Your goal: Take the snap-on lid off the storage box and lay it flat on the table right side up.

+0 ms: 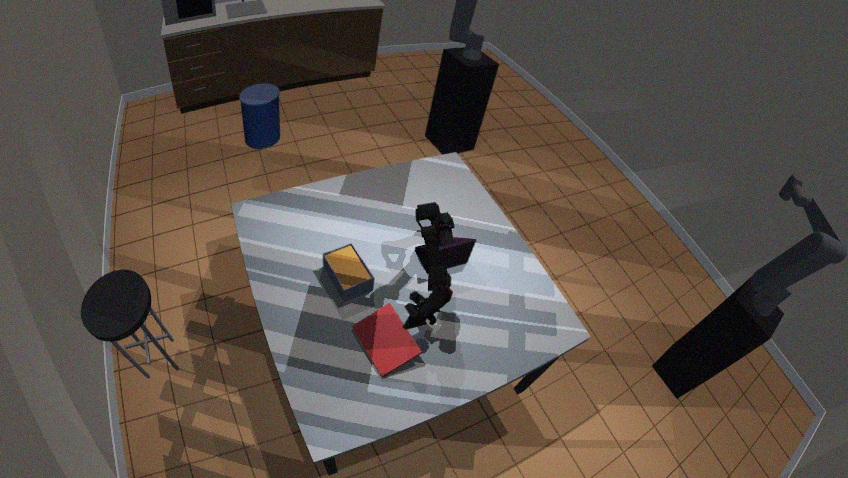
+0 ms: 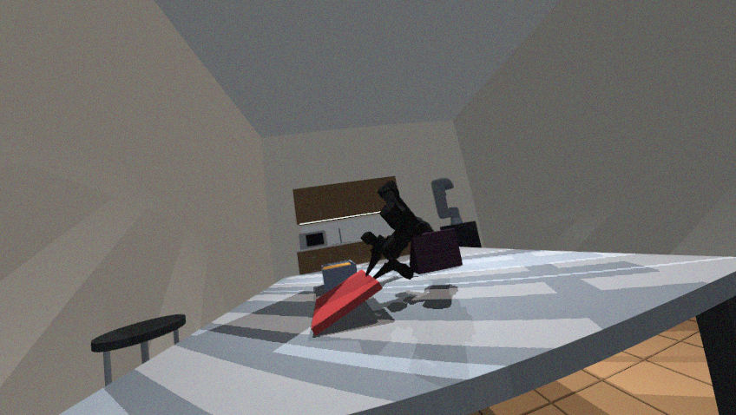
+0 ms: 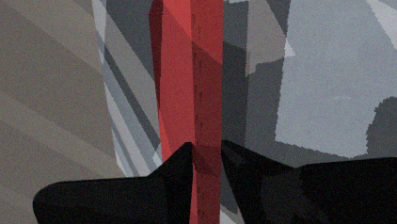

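Observation:
The red lid [image 1: 385, 341] [image 2: 344, 301] [image 3: 207, 85] is off the box and tilted over the table, its far edge low at or near the table top and its near edge raised. My gripper [image 1: 408, 325] [image 2: 370, 275] [image 3: 205, 147] is shut on the raised edge of the lid, one finger on each side of it in the wrist view. The storage box [image 1: 358, 287] [image 2: 337, 275] stands upright and open on the table, blue-grey outside with an orange-yellow inside. The lid's underside is mostly hidden.
The striped-lit table [image 1: 332, 430] [image 2: 437, 355] carries everything. A dark purple block [image 1: 457, 254] [image 2: 437, 251] stands beside my arm. A black stool [image 1: 116, 304] [image 2: 138, 332] stands off the table's left side. Two arms on black pedestals stand beyond the table.

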You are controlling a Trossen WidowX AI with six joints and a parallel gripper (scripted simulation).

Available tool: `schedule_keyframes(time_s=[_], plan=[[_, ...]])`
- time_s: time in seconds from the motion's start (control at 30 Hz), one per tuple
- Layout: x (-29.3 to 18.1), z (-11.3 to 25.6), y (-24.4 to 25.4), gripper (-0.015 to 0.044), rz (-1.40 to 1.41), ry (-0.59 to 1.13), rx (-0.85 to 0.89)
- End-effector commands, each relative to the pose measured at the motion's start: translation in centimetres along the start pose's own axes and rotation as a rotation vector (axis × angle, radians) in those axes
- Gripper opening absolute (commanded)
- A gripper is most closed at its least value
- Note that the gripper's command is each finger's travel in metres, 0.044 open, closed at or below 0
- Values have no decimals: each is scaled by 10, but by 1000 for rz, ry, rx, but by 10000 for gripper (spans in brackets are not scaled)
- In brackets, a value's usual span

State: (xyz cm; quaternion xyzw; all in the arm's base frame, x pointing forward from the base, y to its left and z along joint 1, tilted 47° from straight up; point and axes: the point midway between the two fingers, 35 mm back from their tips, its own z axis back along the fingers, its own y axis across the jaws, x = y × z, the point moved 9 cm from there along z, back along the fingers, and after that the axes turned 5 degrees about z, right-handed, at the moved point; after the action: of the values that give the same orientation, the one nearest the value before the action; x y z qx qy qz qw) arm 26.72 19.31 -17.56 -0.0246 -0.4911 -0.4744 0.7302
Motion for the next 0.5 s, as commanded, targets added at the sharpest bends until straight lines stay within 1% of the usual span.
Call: schedule_keyframes(time_s=[0.0, 0.27, 0.3, 0.47], plan=[[1, -7, -9, 0, 12, -2, -20], [1, -11, -14, 0, 12, -2, -20], [0, -5, -6, 26, 4, -1, -6], [0, -5, -4, 157, 12, -2, -20]])
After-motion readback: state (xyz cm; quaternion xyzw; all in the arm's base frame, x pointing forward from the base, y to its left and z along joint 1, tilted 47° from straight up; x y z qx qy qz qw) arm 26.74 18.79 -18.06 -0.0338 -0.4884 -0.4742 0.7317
